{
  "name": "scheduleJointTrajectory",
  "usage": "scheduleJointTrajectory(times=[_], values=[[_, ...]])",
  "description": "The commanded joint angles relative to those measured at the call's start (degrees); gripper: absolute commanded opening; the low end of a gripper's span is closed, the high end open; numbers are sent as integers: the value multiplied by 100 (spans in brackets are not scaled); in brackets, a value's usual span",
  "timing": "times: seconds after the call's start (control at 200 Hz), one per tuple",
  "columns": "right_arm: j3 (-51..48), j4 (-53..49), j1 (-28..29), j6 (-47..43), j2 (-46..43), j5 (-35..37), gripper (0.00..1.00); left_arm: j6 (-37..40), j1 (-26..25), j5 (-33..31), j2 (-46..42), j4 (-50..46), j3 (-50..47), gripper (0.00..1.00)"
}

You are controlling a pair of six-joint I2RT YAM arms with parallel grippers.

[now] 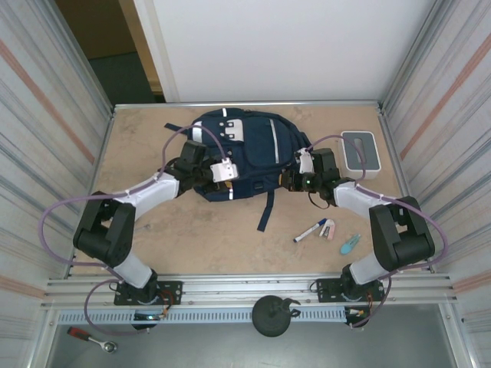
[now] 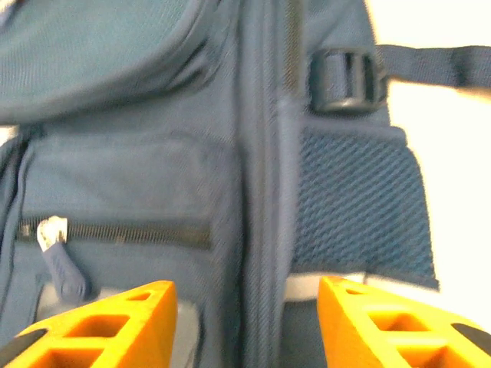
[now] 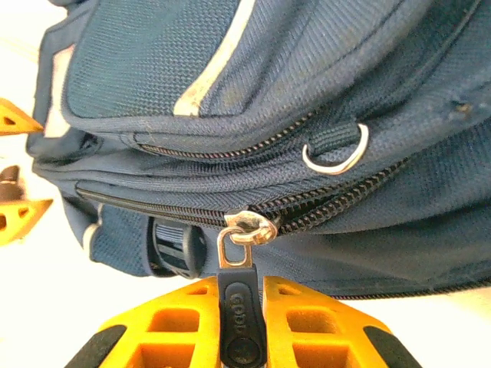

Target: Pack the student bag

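Right end effector [image 3: 242, 295] is seen clamped on zip pull [image 3: 240, 330] at the 3 o'clock edge of backpack [image 1: 245, 153]. Left end effector [image 2: 242, 295], jaws parted and empty, is placed at its 9 o'clock edge. Backpack is laid toward 12 o'clock on desk [image 1: 153, 230].

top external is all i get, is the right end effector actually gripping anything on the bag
Observer: Yes. In the right wrist view the right end effector is shut on the black zipper pull of the student bag.
Operator: where along the zip is it
Observer: The slider sits just below and left of a metal D-ring.
Operator: and the left one
Observer: The left end effector is open, with nothing pinched. It faces the pocket zipper on the bag's front.
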Motion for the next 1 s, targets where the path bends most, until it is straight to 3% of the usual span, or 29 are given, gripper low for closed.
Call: scheduleJointTrajectory(times=[0.0,0.125,0.311,0.536,0.676,0.741,0.997], values=[[78,-37,86,175,-247,-367,0,243,-369,-235,-257,280,-113,62],[111,13,216,251,-223,-343,0,341,-769,-485,21,363,190,66],[158,77,412,323,-212,-332,0,382,-1100,-893,628,442,716,63],[96,135,496,353,-171,-356,0,431,-1114,-1299,991,666,755,39],[144,-163,453,353,-194,-18,0,420,-998,-1322,954,665,627,9],[188,-412,422,352,-222,324,0,387,-910,-1216,854,664,531,1],[86,-1006,96,532,-630,1471,0,348,-515,-797,411,637,101,0]])
